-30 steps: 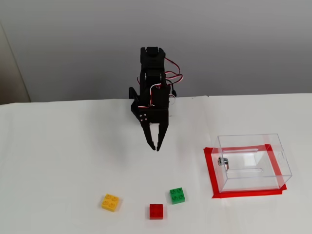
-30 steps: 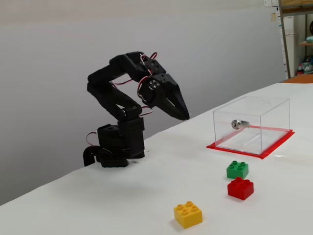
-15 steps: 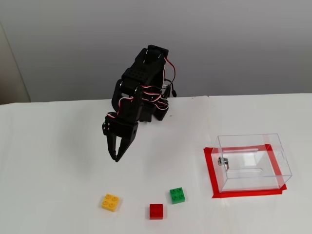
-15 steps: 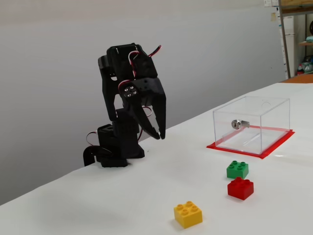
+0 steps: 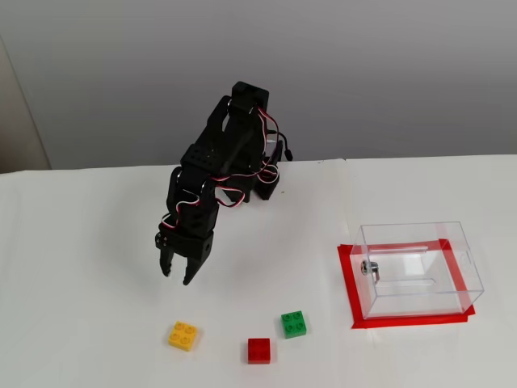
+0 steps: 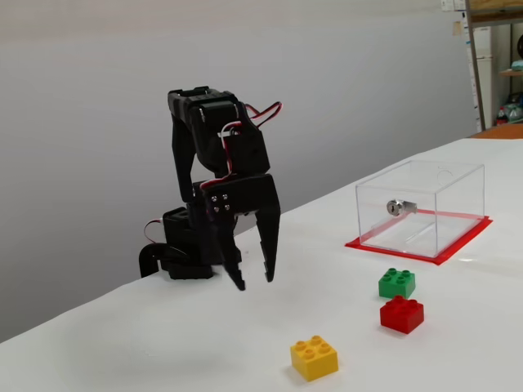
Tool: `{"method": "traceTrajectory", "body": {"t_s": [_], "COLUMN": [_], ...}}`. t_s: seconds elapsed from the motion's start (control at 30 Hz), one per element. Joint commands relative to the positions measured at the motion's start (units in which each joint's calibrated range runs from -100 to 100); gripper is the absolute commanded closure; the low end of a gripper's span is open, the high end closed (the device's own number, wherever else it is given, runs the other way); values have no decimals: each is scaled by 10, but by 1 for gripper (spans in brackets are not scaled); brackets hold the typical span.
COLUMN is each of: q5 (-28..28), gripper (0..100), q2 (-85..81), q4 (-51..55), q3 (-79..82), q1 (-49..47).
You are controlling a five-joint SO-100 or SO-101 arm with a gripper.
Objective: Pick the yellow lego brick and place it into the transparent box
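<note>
The yellow lego brick [image 5: 183,335] [image 6: 315,358] lies on the white table near the front, studs up. The transparent box [image 5: 418,269] [image 6: 422,207] stands to the right on a red tape rectangle, with a small metal fitting on its side. My black gripper [image 5: 177,276] [image 6: 255,281] hangs above the table, pointing down, behind the yellow brick and apart from it. Its jaws are open and empty.
A red brick [image 5: 259,350] [image 6: 401,314] and a green brick [image 5: 293,323] [image 6: 397,282] lie between the yellow brick and the box. The arm base [image 5: 262,182] [image 6: 184,255] sits at the back of the table.
</note>
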Motion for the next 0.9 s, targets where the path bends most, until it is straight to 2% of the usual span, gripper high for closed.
{"method": "traceTrajectory", "body": {"t_s": [0.0,0.13,0.2,0.5,0.87], "q5": [6,9,8,8,7], "gripper": [61,47,46,46,46], "q2": [-3,1,6,10,127], "q4": [19,18,18,-35,-47], "q3": [-26,-37,-62,-91,-161], "q1": [-3,-17,-26,-56,-62]}}
